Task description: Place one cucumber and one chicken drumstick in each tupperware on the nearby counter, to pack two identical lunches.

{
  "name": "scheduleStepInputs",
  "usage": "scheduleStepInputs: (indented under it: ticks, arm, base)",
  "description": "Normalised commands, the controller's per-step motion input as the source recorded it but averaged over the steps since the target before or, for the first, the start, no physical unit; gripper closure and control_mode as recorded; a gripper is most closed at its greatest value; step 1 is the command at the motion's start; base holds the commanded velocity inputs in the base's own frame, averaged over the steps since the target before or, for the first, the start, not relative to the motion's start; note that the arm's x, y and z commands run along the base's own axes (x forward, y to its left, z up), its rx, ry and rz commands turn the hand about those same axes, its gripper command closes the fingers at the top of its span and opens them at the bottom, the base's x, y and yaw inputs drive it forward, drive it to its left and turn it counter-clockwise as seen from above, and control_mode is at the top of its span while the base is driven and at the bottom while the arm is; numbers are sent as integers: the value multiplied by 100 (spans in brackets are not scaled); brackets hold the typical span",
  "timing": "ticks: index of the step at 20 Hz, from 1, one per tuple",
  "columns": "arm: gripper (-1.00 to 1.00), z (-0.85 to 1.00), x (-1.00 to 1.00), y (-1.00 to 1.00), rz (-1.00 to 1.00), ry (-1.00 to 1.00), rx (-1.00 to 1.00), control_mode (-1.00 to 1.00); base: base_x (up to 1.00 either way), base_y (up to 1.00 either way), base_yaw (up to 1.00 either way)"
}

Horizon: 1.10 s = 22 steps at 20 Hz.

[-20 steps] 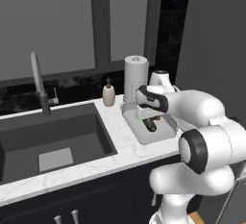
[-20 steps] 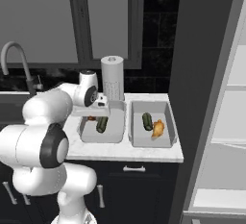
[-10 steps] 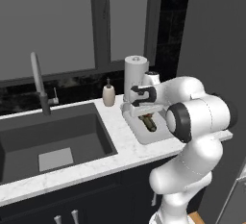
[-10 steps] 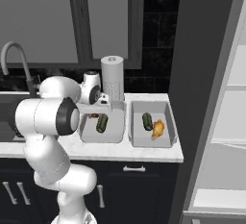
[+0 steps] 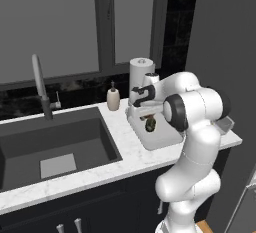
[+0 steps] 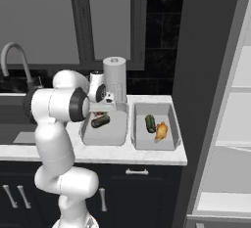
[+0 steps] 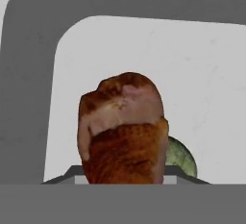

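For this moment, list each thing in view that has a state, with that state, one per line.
gripper: shut on the chicken drumstick, above the left tupperware
chicken drumstick: held, already in the tupperware
left tupperware: open, holds one cucumber and the held drumstick
right tupperware: open, holds a cucumber and a second drumstick
faucet: no water running
lower cabinet doors: closed

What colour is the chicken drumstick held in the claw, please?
Reddish-brown with paler pinkish patches; the chicken drumstick shows best in the hand view.
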Motion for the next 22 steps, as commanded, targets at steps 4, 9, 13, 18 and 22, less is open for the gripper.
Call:
scheduleStepInputs:
  ticks: [4,9,13,18,22]
  arm:
    - [100,-50,18,0,0,0,-2,-100]
    - [100,-25,2,0,0,-1,0,-100]
    - [100,4,-62,-11,0,-12,2,-100]
    - [100,0,-15,-2,0,-7,1,-100]
    - [-100,-8,2,0,0,0,0,-100]
  base:
    - [0,0,0]
    - [0,0,0]
    - [0,0,0]
    - [0,0,0]
    - [0,0,0]
